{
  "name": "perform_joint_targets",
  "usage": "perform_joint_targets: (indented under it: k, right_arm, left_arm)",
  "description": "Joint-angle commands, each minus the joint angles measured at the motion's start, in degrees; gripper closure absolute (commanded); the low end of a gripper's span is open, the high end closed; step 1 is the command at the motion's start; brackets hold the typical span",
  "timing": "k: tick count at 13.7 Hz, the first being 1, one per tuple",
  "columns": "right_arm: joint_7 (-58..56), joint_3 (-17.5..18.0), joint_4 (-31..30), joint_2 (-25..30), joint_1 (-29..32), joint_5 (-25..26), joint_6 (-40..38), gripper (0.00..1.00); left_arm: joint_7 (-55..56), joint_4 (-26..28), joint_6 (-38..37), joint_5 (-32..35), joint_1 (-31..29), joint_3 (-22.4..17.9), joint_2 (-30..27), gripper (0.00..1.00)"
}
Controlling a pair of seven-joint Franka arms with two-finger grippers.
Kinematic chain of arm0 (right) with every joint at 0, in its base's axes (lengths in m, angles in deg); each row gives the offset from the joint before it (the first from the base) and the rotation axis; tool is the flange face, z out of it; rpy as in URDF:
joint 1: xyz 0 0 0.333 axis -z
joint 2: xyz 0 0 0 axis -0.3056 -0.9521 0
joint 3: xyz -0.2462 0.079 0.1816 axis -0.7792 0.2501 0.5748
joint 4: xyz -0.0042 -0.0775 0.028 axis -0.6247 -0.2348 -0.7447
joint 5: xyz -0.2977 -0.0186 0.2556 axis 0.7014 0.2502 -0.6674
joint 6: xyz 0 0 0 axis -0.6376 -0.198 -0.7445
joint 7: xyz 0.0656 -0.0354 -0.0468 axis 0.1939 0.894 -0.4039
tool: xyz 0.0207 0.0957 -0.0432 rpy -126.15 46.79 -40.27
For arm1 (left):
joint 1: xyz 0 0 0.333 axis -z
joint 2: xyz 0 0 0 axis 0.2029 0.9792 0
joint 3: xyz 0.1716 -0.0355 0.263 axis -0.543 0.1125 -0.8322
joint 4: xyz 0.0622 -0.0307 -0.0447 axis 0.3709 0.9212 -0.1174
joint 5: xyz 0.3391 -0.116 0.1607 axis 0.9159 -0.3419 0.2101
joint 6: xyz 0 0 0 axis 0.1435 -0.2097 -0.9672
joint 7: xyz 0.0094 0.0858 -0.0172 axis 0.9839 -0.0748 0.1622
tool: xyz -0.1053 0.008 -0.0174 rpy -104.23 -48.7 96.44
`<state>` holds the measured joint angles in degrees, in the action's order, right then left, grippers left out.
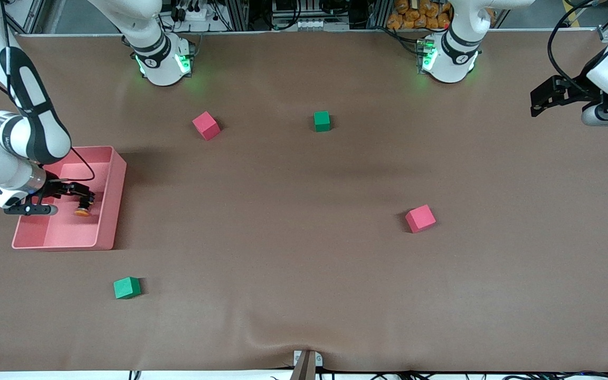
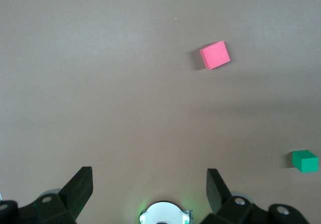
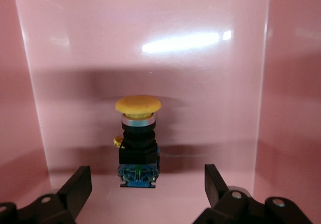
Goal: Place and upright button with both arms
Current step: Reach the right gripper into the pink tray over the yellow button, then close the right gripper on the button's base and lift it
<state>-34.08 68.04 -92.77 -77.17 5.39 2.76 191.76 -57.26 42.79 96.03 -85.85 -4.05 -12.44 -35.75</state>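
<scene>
The button (image 3: 137, 143) lies on its side on the floor of the pink bin (image 1: 115, 195), at the right arm's end of the table. Its orange cap (image 1: 82, 212) points toward the front camera. My right gripper (image 1: 83, 196) hangs inside the bin over the button. It is open (image 3: 148, 186), and the button's bluish end shows between the fingers with wide gaps on both sides. My left gripper (image 1: 539, 100) waits in the air at the left arm's end of the table. It is open (image 2: 149, 186) and holds nothing.
Two red cubes (image 1: 206, 125) (image 1: 420, 218) and two green cubes (image 1: 322, 121) (image 1: 126, 287) are scattered on the brown table. The left wrist view shows a red cube (image 2: 215, 54) and a green cube (image 2: 305, 160). The bin walls (image 3: 281, 108) flank my right gripper.
</scene>
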Motion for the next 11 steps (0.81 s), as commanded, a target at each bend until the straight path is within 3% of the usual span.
perform_joint_targets:
  k: [1,6,8,10,11]
  right_arm:
    - [-2.1,1.1,-0.8,-1.1,1.2,0.2,3.8,0.00]
    - [-2.1,1.2,-0.7,-2.9,1.4,0.1,5.5,0.00]
    - [-2.2,1.2,-0.7,-3.7,1.5,0.1,7.0,0.17]
    - [-2.3,1.2,-0.5,-3.9,1.4,0.2,7.0,0.54]
    - [-2.3,1.2,-0.4,-3.9,1.4,0.2,7.0,0.67]
  left_arm:
    - [0.5,-0.7,-0.7,0.7,0.3,0.3,0.1,0.00]
    - [0.6,-1.2,0.1,0.4,0.3,1.1,0.1,0.00]
    - [0.6,-1.2,0.7,0.3,0.2,1.1,0.1,0.00]
    - [0.5,-1.2,0.7,0.4,-0.2,1.1,0.1,0.00]
    - [0.4,-1.2,0.6,0.3,-0.6,1.0,-0.5,0.00]
